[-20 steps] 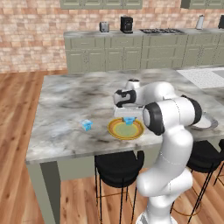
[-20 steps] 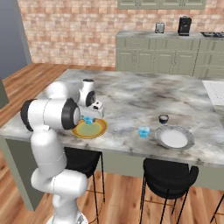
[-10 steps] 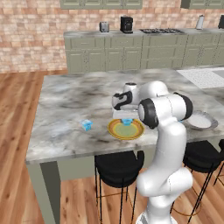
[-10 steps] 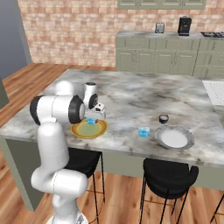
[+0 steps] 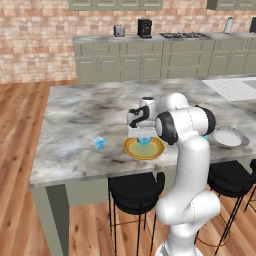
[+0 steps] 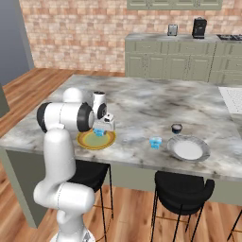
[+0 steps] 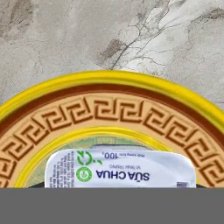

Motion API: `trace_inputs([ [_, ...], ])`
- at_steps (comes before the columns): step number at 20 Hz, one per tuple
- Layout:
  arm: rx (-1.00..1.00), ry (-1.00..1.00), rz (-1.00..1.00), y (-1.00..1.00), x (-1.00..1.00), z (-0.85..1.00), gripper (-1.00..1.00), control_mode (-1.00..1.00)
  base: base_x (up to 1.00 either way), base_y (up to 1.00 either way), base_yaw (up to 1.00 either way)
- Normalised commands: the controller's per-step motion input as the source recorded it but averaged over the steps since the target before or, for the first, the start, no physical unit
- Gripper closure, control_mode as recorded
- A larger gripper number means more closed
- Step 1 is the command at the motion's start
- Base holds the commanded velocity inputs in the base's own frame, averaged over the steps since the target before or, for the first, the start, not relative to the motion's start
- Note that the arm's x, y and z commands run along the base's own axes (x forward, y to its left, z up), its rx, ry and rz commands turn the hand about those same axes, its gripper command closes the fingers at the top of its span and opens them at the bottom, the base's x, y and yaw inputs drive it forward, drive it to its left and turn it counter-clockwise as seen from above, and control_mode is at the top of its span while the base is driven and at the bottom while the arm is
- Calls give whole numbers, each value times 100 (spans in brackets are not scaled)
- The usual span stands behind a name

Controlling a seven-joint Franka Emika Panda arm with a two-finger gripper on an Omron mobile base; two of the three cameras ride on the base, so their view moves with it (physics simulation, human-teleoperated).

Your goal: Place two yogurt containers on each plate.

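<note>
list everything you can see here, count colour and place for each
yogurt containers: three seen, light blue with whitish tops; one in the gripper over the yellow plate, one alone on the island toward its left end, one beside the grey-white plate
yellow plate: one, yellow-orange patterned rim, pale green centre, near front edge of island
grey-white plate: one, plain, shallow, toward the right end of the island
small dark cup: one, behind the grey-white plate
island counter: one, grey marble
bar stools: black, under the front edge
back counter appliances: dark and silver, far wall
gripper: one, shut on a yogurt container above the yellow plate
</note>
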Motion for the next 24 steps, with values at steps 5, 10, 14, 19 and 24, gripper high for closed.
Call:
trace_inputs([
  [5, -1, 0, 0, 0, 1, -23, 100, -100, 0, 0, 0],
  [10, 0, -7, 0, 2, -2, 3, -100, -100, 0, 0, 0],
  [14, 0, -4, 0, 0, -2, 6, -100, -100, 0, 0, 0],
  [19, 0, 0, 0, 0, -8, 11, -100, -100, 0, 0, 0],
  [24, 0, -1, -1, 0, -25, 61, -100, -100, 0, 0, 0],
])
